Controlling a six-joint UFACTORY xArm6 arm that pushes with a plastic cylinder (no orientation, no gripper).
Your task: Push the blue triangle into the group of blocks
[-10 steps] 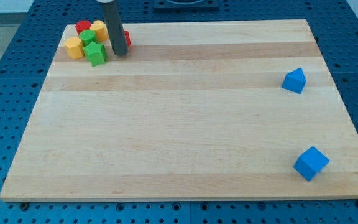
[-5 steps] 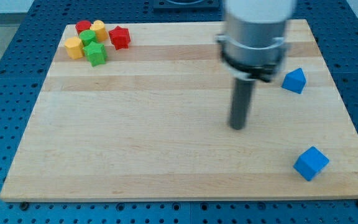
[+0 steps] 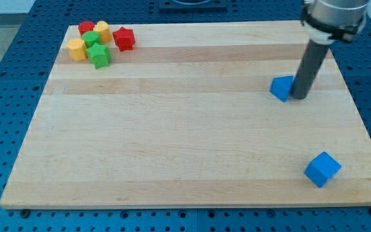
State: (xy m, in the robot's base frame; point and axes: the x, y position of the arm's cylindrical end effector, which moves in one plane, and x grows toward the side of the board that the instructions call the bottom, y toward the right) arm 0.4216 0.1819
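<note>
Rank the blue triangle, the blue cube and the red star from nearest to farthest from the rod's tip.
1. Blue triangle, touching my tip on its left.
2. Blue cube, toward the view's bottom right.
3. Red star, far off at the top left.

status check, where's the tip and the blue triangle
My tip against the blue triangle's right side. Group of blocks far off at the view's top left. Path between looks open; blue cube sits well aside.

Robotics lab, blue perforated bench (image 3: 5,71), wooden board (image 3: 172,129)
</note>
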